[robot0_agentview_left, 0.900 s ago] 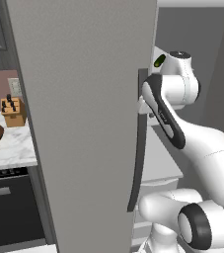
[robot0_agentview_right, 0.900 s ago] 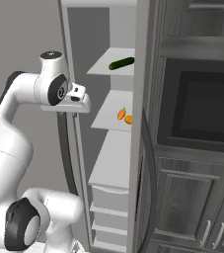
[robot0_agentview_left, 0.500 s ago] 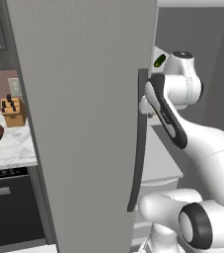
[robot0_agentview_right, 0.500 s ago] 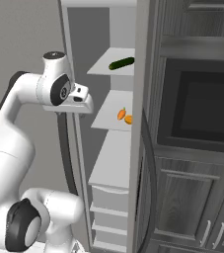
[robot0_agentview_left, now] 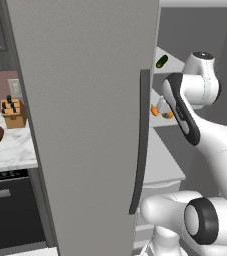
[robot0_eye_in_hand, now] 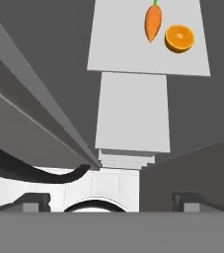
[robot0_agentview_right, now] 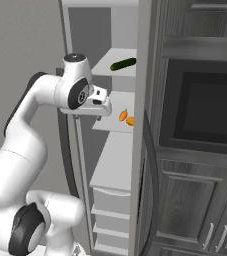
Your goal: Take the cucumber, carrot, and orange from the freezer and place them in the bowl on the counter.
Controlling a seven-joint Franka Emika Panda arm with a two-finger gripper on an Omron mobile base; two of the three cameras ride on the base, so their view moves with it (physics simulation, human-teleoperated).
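Now the two-finger gripper (robot0_agentview_right: 101, 106) is held wide open and empty beside the freezer shelf where the small, stiff, light tapered orange carrot (robot0_eye_in_hand: 153, 22) is best pinched across its thicker middle.

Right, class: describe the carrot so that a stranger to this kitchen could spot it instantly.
Start at the open freezer with its white shelves. On the second shelf down, below the cucumber, two orange things lie side by side. The carrot is the tapered one with a green top; the orange is a round cut half.
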